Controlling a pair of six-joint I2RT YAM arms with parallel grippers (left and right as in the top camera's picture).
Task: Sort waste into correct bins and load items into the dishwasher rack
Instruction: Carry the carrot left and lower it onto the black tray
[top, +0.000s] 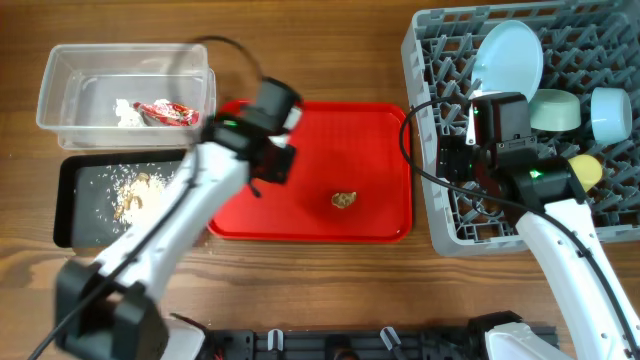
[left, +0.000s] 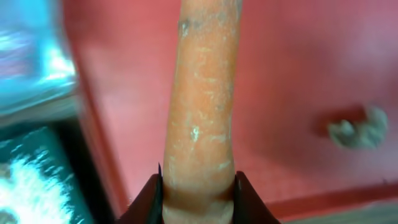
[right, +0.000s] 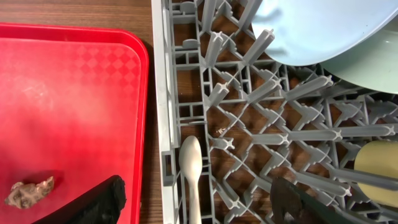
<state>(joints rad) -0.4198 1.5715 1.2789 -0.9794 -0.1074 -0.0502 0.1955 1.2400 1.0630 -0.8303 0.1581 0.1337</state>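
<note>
Carrot (left: 202, 99) is over the red tray (top: 300, 130), in my left gripper (left: 198, 193). To the gripper's left, the clear tub (top: 60, 110) holds a wrapper (top: 165, 113) and a tissue (top: 125, 110), and the black tray (top: 75, 200) holds rice scraps (top: 135, 190). My left jaws clamp the carrot's end. My right gripper (right: 198, 190) gapes empty over the rack (top: 440, 220). The carrot is orange, scuffed and pale-flecked.

left hand (left: 198, 194) — clamped tight, arm stretched forward | right hand (right: 193, 202) — spread wide
</note>
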